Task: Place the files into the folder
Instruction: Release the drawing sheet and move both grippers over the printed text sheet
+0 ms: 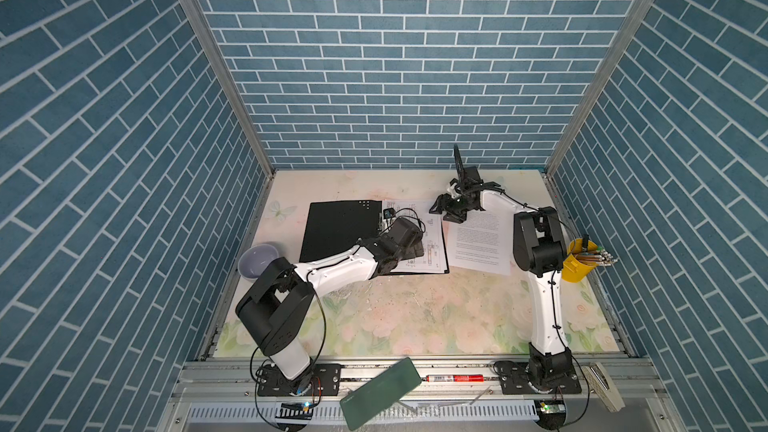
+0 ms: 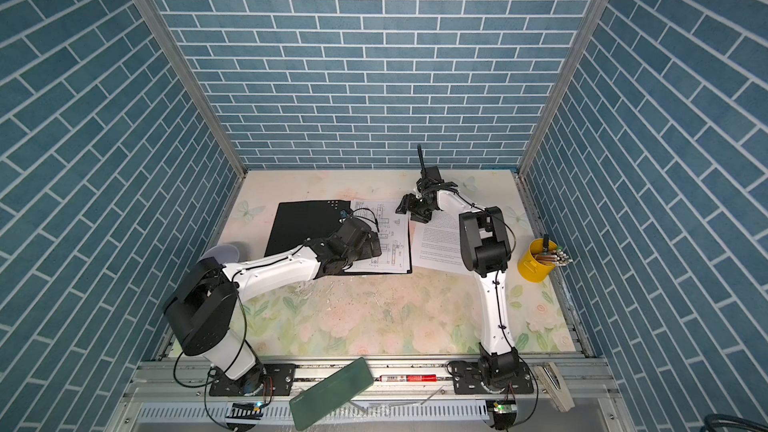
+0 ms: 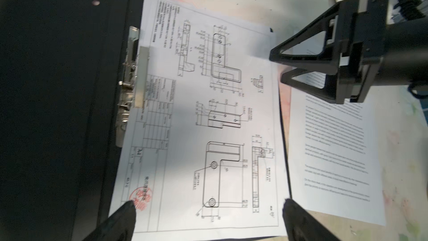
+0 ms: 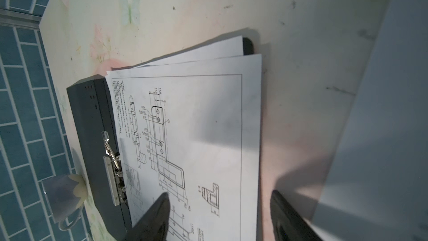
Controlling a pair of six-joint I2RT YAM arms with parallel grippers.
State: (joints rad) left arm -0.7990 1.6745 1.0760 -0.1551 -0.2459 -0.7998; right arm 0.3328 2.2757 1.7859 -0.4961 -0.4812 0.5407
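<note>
At the bottom edge of both top views, a dark green slab (image 1: 379, 393) and a red marker (image 1: 455, 378) lie on the metal rail in front of the floral table (image 1: 415, 317). Farther up, a pale bowl (image 1: 257, 261) sits at the table's left edge and a yellow cup (image 1: 575, 272) of pens at its right. Between them, left of centre, the folder (image 1: 336, 228) lies open with its black inside facing up. The drawing sheet (image 3: 208, 112) rests on its right-hand half, one edge at the metal clip (image 3: 141, 77) on the spine, with a second sheet (image 4: 220, 47) peeking out beneath it. The left gripper (image 3: 208, 205) hangs over the near part of that drawing, jaws spread wide and holding nothing; the tips do not touch the paper. Just right of the folder, the text sheet (image 1: 478, 243) lies flat on the table. Over the far corners of the two sheets, right of centre, the right gripper (image 4: 220, 194) hovers with jaws apart and empty, before the blue brick wall (image 1: 395, 56).
</note>
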